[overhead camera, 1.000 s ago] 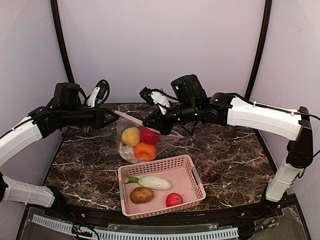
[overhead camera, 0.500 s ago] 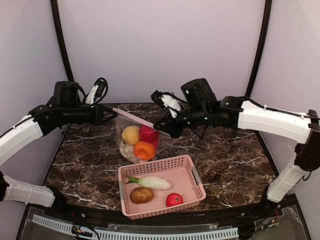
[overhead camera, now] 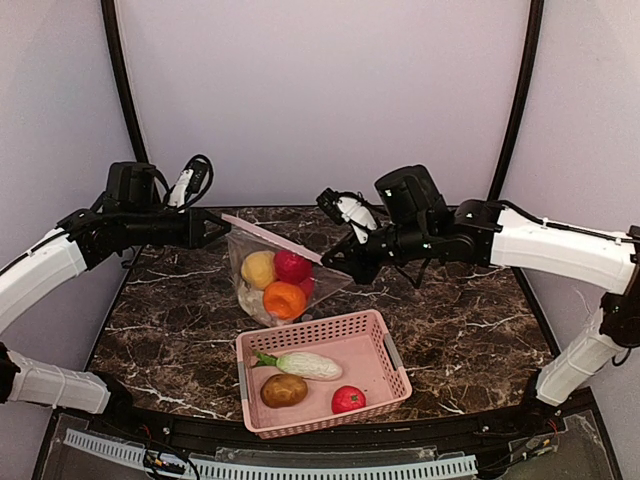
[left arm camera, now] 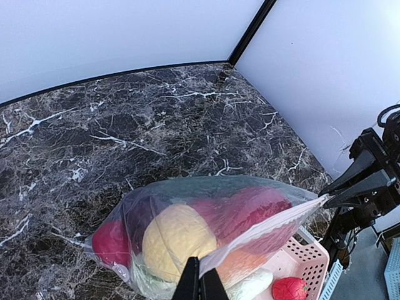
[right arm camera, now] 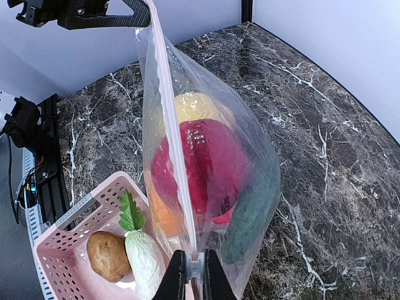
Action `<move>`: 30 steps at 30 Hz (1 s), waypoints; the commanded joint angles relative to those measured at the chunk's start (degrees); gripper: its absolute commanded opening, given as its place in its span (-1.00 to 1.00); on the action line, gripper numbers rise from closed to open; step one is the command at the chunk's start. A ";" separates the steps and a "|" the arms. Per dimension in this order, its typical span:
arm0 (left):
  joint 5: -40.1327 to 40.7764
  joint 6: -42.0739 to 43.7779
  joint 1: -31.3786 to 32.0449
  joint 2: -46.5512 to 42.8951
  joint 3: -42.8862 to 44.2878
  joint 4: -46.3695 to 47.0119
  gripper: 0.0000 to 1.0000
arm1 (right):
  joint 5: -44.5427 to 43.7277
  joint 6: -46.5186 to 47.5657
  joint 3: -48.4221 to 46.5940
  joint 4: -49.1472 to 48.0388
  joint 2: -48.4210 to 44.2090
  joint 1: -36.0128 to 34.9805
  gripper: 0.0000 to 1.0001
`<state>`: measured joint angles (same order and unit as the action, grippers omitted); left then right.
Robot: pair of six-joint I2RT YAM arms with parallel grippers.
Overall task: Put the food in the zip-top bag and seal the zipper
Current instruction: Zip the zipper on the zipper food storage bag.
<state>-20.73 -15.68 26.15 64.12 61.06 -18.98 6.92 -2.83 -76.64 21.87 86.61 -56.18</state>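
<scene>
The clear zip-top bag [overhead camera: 275,285] hangs above the table, stretched between both grippers. It holds food: a yellow ball [overhead camera: 259,269], a red ball [overhead camera: 292,266], an orange ball [overhead camera: 284,299] and a green cucumber [right arm camera: 256,206]. Its pinkish zipper [overhead camera: 280,241] runs taut along the top edge. My left gripper [overhead camera: 222,226] is shut on the zipper's left end, seen at the bottom of the left wrist view [left arm camera: 200,284]. On the right end of the strip [right arm camera: 172,144] my right gripper [overhead camera: 345,262] is shut, its fingers [right arm camera: 177,278] pinching the seal.
A pink slatted basket [overhead camera: 392,358] stands at the near edge below the bag. It holds a pale leafy cabbage [overhead camera: 305,365], a brown potato [overhead camera: 284,390] and a red ball [overhead camera: 348,399]. Dark marble table [overhead camera: 470,320] lies to the right; walls close in behind.
My right gripper has slid to the right along the zipper, from its middle to its right end. The strip now runs straighter. The left gripper has hardly moved.
</scene>
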 commanded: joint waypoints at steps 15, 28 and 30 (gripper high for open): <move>1.90 0.48 -3.66 0.37 3.56 0.37 -0.99 | -3.58 -3.09 5.36 6.35 -5.22 0.90 -1.00; 1.50 0.39 -4.31 0.55 3.37 0.60 -0.99 | -3.58 -4.30 7.62 7.02 -7.07 0.92 -1.00; 1.49 0.39 -4.39 0.57 3.42 0.61 -0.99 | -3.49 -4.37 7.85 7.05 -7.23 0.92 -1.00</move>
<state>-22.09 -15.64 23.51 65.14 62.48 -20.08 4.82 -6.37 -70.76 23.83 80.97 -56.07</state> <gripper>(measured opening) 0.009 0.065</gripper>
